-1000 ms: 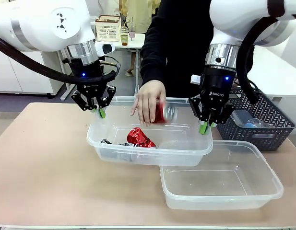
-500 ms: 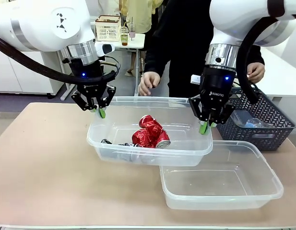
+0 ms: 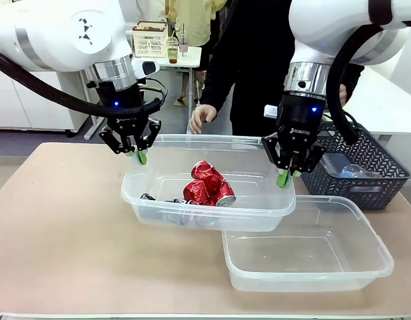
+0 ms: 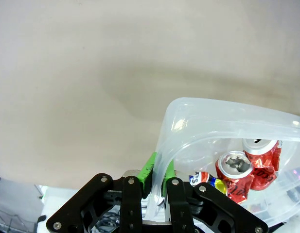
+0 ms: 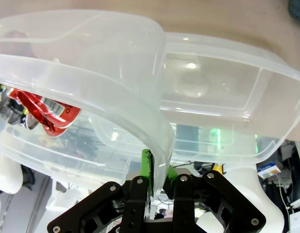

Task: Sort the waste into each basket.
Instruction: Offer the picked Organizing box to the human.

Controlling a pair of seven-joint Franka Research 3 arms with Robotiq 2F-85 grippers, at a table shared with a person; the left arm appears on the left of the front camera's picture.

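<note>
The left tool [image 3: 141, 157] is clamped on the far-left corner rim of the clear tub [image 3: 152, 200]. The right tool [image 3: 283, 177] pinches that tub's right rim. Crushed red cans [image 3: 208, 185] lie inside the tub. The second clear tub [image 3: 365, 267] overlaps its near-right corner on the table [image 3: 58, 233]. A person's hand [image 3: 202, 117] hangs behind its far rim.

The white arms [image 3: 52, 33] are ringed in silver, trailed by black cables [image 3: 32, 83] and finished with the black, green-padded left tool [image 3: 140, 158] and right tool [image 3: 284, 177].
</note>
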